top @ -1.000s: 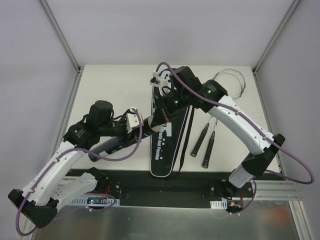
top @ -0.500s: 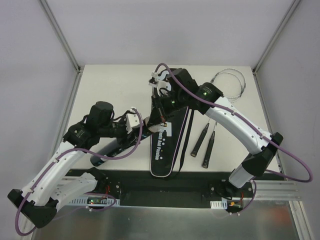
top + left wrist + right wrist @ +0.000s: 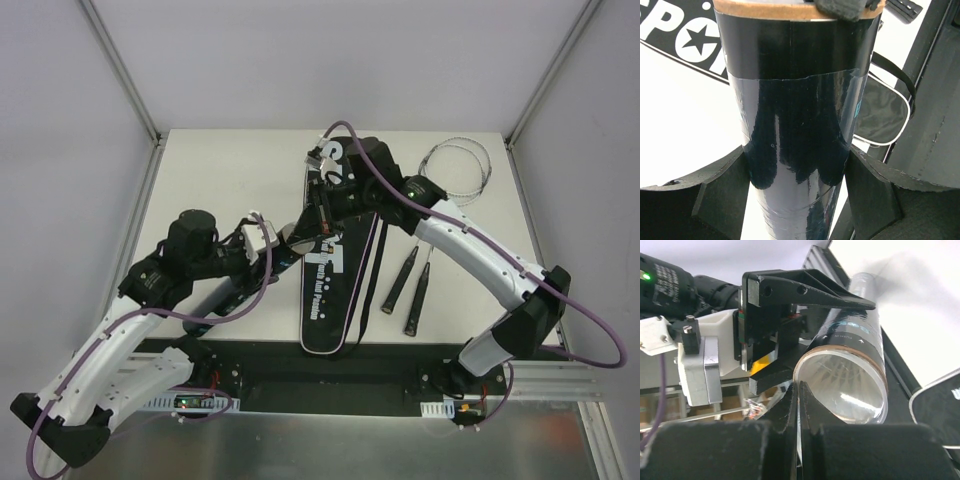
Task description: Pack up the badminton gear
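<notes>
Both my grippers meet at one thing. My left gripper is clamped on the long glossy black tube with a brown cardboard rim, one finger on each side, over the white table. My right gripper sits at the open mouth of this tube, with its fingers pressed together on the thin wall of the rim. Just beyond, the long black bag lettered SPORT lies flat. To its right, the two thin silver rackets with black handles lie side by side, with their heads near the far edge.
</notes>
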Robot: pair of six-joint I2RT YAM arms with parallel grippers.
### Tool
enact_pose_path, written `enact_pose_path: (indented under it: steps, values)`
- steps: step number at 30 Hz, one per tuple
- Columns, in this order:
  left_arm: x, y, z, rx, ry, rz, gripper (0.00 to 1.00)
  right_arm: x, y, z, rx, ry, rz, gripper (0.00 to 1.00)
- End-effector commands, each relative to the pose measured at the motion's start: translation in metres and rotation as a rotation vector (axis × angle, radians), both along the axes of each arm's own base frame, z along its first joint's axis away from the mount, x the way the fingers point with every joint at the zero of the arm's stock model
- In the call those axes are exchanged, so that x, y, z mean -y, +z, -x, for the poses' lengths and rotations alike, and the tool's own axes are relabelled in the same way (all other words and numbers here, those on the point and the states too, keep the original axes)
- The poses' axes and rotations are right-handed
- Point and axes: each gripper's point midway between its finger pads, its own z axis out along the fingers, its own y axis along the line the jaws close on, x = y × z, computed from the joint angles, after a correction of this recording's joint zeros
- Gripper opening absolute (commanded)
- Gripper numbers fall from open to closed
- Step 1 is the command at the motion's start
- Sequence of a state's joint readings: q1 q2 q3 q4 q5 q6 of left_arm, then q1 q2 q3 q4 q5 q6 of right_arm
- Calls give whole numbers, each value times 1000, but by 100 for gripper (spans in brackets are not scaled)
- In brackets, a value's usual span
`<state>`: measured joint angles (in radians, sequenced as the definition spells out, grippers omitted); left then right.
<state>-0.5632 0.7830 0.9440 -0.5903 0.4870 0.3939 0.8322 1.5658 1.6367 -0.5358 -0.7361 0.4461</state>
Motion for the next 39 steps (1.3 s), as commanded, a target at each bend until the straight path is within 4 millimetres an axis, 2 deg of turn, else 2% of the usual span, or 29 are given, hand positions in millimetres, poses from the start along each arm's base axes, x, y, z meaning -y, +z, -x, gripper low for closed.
enact_pose_path:
  steps: [1,2,4,10,12,14,17,21,23,24,26,28,30,34,36,39]
  values:
    - [32,88,-10,283,-90,272,0,-28,25,11,-91,87,-191,1]
    - [32,91,-10,294,-87,282,0,-32,35,13,-84,119,-250,1]
    - [31,104,-10,334,-78,316,0,-36,36,15,-167,125,-270,1]
    - [28,136,-5,443,-87,381,0,-45,53,14,-216,168,-348,5]
    - [28,143,-3,468,-97,392,0,-49,52,12,-258,179,-346,6]
    - [28,149,0,489,-107,403,0,-52,47,10,-285,172,-334,8]
    - [26,155,-2,515,-98,406,0,-52,27,10,-334,141,-252,9]
    - [25,156,-3,526,-92,406,0,-47,-16,8,-418,57,-100,9]
    - [25,155,-4,526,-84,403,0,-42,-32,10,-380,63,-38,6]
    - [23,155,-6,532,-72,398,0,-30,-52,14,-416,22,93,5]
    - [22,154,-6,540,-70,393,0,-20,-50,14,-331,44,129,5]
    - [21,153,-5,545,-77,384,0,-11,-56,16,-341,36,183,5]
    - [22,150,-3,546,-88,373,0,-8,-57,20,-345,67,194,13]
    - [23,148,2,541,-119,373,0,-13,-54,26,-384,123,176,16]
    - [24,149,6,544,-135,377,0,-16,-44,32,-417,183,134,16]
    - [26,148,11,544,-168,383,0,-22,-39,33,-449,239,107,16]
